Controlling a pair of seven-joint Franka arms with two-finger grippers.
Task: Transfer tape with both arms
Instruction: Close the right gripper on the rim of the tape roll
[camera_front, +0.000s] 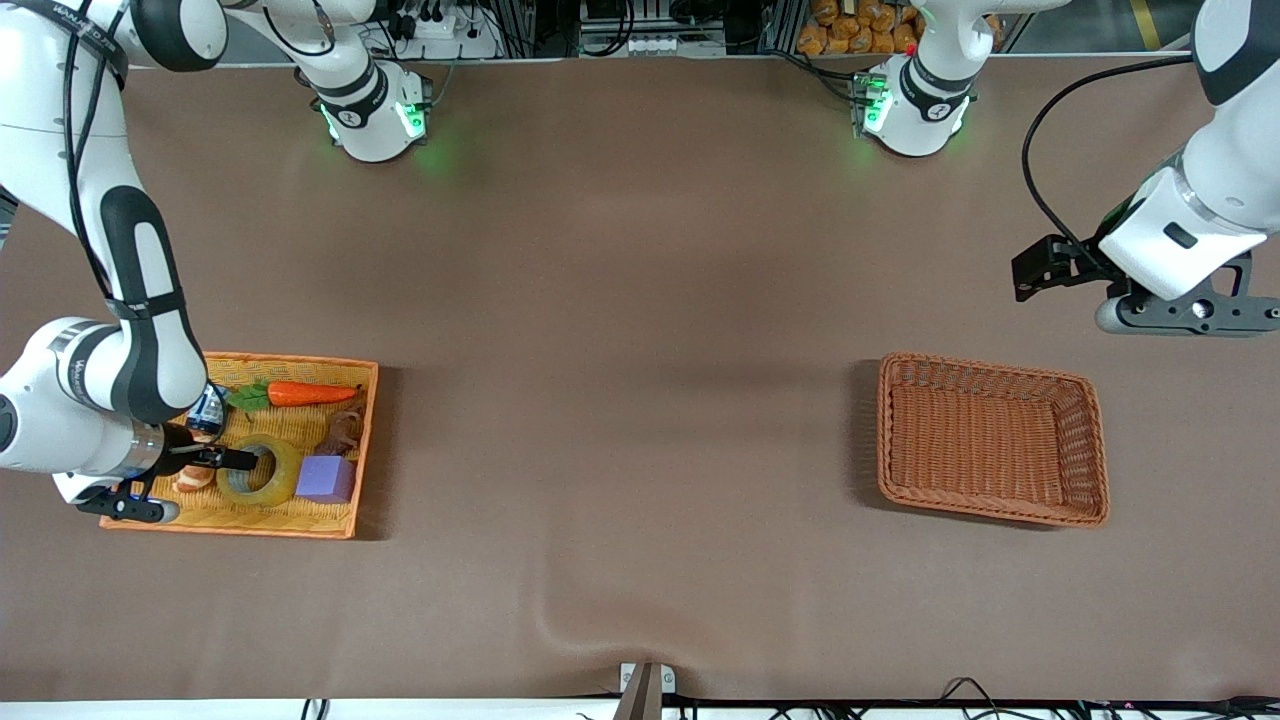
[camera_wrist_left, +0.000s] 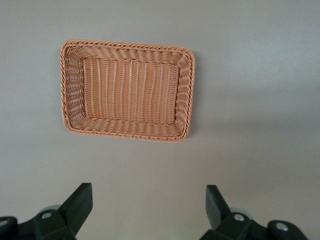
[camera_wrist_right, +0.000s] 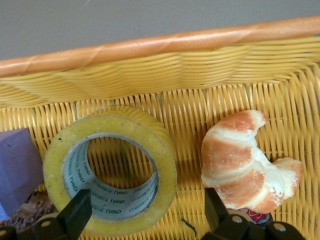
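The tape (camera_front: 286, 466), a yellowish ring, lies flat in the yellow basket (camera_front: 290, 361) at the right arm's end of the table. My right gripper (camera_front: 218, 459) is low in that basket, open. In the right wrist view one finger (camera_wrist_right: 77, 212) is at the tape's (camera_wrist_right: 165, 160) hole and the other finger (camera_wrist_right: 216, 210) is between the tape and the croissant toy (camera_wrist_right: 240, 160), so the jaws straddle the ring's wall without closing on it. My left gripper (camera_front: 1190, 312) waits open and empty (camera_wrist_left: 150, 205) in the air near the brown basket (camera_front: 985, 366).
The yellow basket's rim (camera_wrist_right: 150, 45) also encloses a purple cube (camera_front: 326, 478) beside the tape, a carrot toy (camera_front: 305, 393), the croissant toy (camera_front: 193, 478) and a brownish item (camera_front: 345, 430). The brown basket (camera_wrist_left: 125, 45) holds nothing. Brown tabletop lies between the baskets.
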